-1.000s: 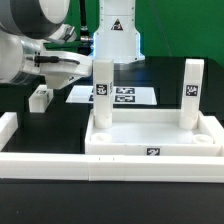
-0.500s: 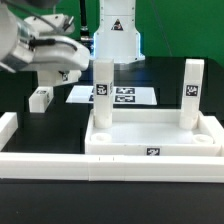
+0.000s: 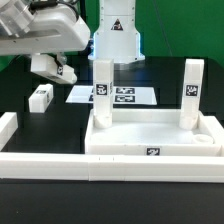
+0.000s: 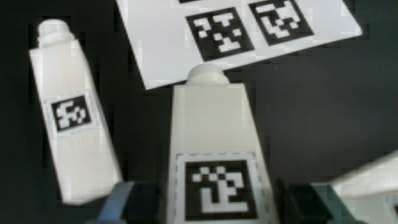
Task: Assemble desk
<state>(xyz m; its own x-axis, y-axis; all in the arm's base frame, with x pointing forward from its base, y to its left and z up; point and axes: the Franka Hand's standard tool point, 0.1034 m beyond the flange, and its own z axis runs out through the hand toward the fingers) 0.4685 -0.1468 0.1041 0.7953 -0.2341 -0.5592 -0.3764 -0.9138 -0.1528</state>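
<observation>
The desk top [image 3: 155, 137] is a white rimmed tray lying at the exterior view's right. Two white tagged legs [image 3: 101, 90] [image 3: 191, 92] stand upright in its far corners. My gripper [image 3: 52, 66] hangs at the upper left, above the table, shut on a third white leg [image 3: 57, 71] that is held tilted. In the wrist view this held leg [image 4: 217, 140] runs out from between my fingers [image 4: 121, 205], its tag facing the camera. A fourth leg [image 3: 40, 97] [image 4: 68, 110] lies loose on the black table below.
The marker board [image 3: 122, 96] [image 4: 231, 35] lies flat behind the desk top. Long white border rails [image 3: 60, 165] fence the table's front and left edge. The arm's white base [image 3: 118, 35] stands at the back.
The arm has risen and turned over the last second, carrying the held leg up and towards the exterior view's left. The loose leg and the desk top have not moved.
</observation>
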